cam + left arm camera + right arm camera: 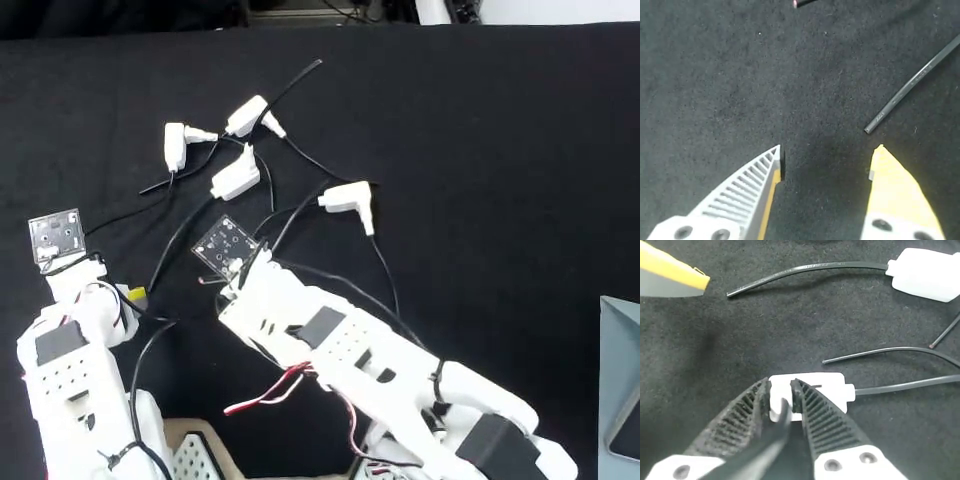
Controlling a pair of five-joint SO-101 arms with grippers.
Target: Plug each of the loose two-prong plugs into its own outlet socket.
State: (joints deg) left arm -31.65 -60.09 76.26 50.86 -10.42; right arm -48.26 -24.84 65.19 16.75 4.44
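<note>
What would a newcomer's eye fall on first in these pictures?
A tangle of white plugs with black cords lies on the black table, left of centre. The right gripper sits at one white plug, while the left gripper hangs open above the table.

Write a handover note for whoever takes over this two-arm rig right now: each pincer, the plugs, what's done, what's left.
Left pincer: open, over bare black cloth, near a loose cable end.
Right pincer: at a white plug; grip unclear.
Four plugs already in their sockets lie on the cloth beyond it.
Done: four plugged in.
Left: plug in the one at the right pincer.
</note>
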